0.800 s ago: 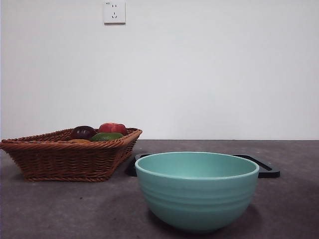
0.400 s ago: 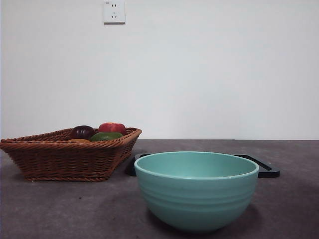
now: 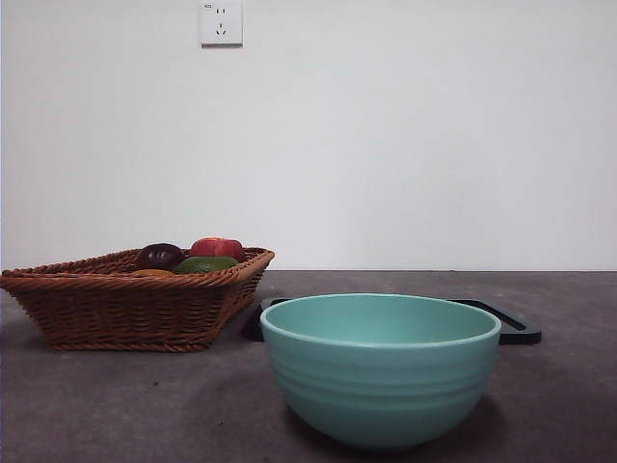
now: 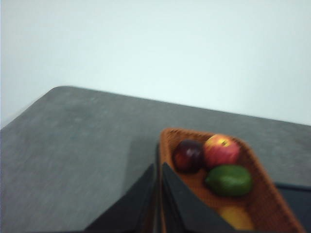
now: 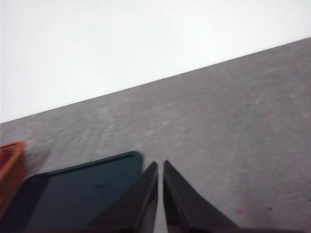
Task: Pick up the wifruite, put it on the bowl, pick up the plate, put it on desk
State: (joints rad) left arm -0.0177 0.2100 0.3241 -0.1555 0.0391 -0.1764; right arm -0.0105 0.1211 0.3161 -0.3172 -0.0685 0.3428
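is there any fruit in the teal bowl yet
No, in the front view the bowl shows only bare glaze inside its rim, and the fruits sit in the wicker basket.

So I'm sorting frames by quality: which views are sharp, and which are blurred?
Front view: sharp, evenly lit, bowl casting a soft shadow. Left wrist view: soft, fruit in the basket smeared. Right wrist view: blurred, black tray edges fuzzy.

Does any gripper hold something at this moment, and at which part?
Nothing is held. The left gripper is shut and empty, short of the basket; the right gripper is shut and empty beside the tray.
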